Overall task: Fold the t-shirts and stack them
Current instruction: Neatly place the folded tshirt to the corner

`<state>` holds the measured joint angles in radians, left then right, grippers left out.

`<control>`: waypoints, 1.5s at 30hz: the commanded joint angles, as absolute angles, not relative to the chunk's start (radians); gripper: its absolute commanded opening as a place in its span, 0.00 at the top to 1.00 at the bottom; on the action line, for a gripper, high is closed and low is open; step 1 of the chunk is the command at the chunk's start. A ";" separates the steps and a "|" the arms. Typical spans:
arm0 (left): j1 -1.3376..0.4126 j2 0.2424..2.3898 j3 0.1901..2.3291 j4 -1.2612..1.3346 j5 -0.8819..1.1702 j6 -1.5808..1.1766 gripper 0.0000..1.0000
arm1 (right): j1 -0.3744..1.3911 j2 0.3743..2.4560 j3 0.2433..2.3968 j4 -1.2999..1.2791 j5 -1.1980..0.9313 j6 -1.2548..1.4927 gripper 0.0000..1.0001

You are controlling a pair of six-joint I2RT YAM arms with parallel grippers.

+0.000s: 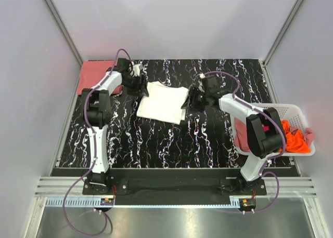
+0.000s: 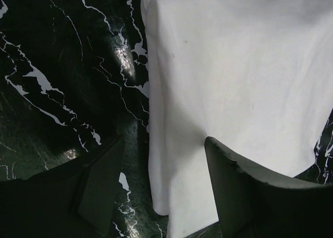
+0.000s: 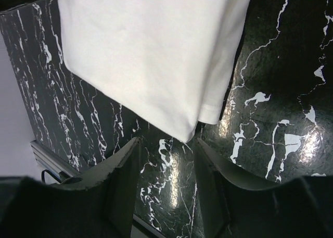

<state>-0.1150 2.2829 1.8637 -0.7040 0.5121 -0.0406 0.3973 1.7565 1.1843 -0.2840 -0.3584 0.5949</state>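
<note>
A folded cream-white t-shirt point(image 1: 162, 102) lies flat as a soft, roughly square pad near the middle of a glossy black table point(image 1: 208, 139) veined with white like marble. The left gripper point(image 1: 139, 86) sits at the shirt's left edge with its jaws apart and gripping nothing. In the left wrist view its dark matte fingers point(image 2: 99, 186) straddle the cloth's folded border, though whether either finger brushes the fabric cannot be told. The right gripper point(image 1: 188, 100) sits at the shirt's right edge, jaws likewise parted and empty, and a layered corner of the shirt lies just beyond its fingertips. A salmon-pink shirt point(image 1: 93, 76) rests at the table's far left corner, partly hidden behind the left arm. At the right edge stands a white slatted plastic basket point(image 1: 299, 113) holding a crumpled orange shirt point(image 1: 292, 136), with a dusty pink shirt point(image 1: 240, 134) draped at its left side. Pale grey wall panels framed in aluminium enclose the table.
</note>
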 commanded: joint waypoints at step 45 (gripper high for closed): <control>-0.204 1.990 1.930 -0.741 -0.004 -0.086 1.00 | 0.400 1.569 1.223 -0.304 -0.411 0.584 0.49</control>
